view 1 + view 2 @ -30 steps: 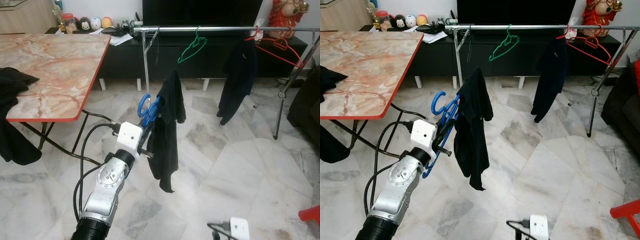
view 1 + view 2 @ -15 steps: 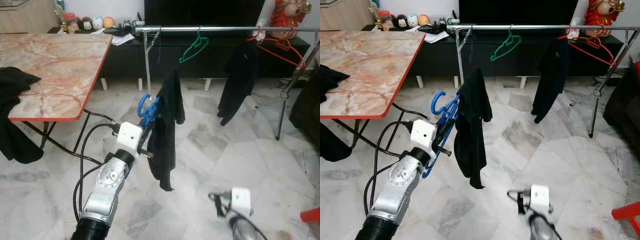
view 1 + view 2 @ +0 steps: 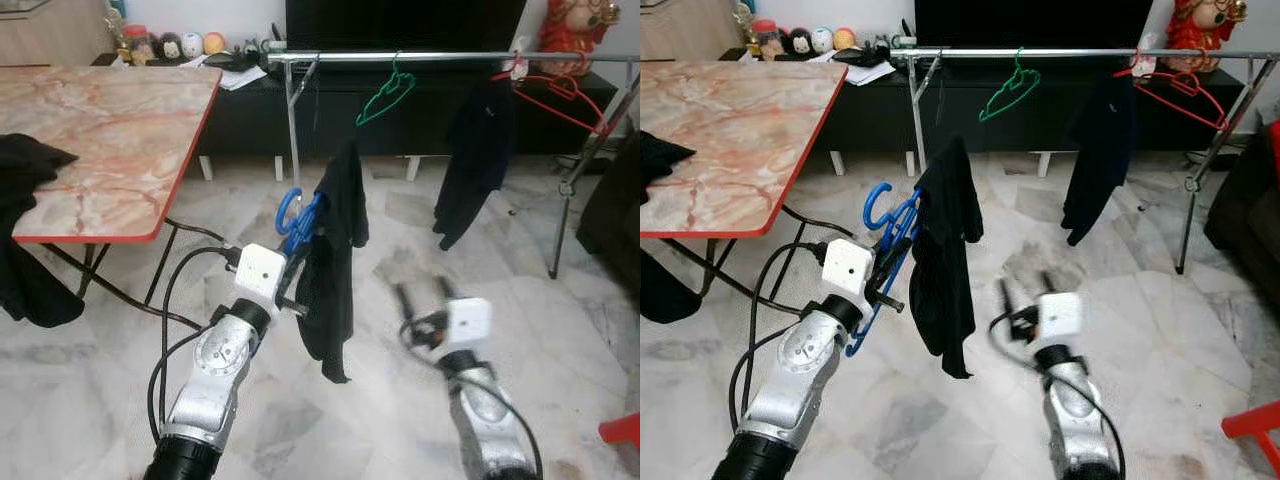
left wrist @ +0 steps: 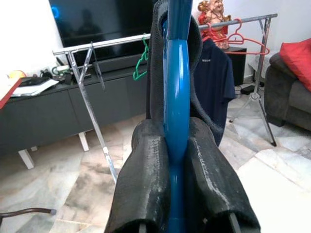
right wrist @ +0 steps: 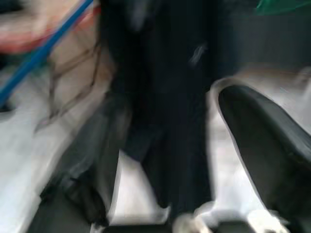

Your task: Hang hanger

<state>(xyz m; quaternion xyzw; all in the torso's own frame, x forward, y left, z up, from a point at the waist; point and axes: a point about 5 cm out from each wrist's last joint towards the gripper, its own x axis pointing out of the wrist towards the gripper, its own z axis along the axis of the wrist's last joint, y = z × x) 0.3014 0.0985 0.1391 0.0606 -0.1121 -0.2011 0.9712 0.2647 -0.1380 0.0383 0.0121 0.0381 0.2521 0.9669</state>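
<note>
Marble floor tiles [image 3: 560,330] spread across a living room, with a black TV cabinet [image 3: 420,110] along the far wall and a marble-topped table [image 3: 100,140] with a red edge on the robot's left. Before the cabinet stands a metal clothes rail [image 3: 450,58] carrying a green hanger [image 3: 385,98], a dark shirt [image 3: 478,150] and a red hanger [image 3: 560,95]. Nearer, the left gripper [image 4: 170,160] is raised in front of the robot, well short of the rail, its fingers [image 4: 146,179] clenched on the blue hanger [image 3: 297,225], from which a black garment [image 3: 335,260] hangs. Beside and just right of that garment, the right gripper [image 3: 422,297] is lifted and blurred, its fingers [image 5: 262,131] spread apart and grasping nothing
</note>
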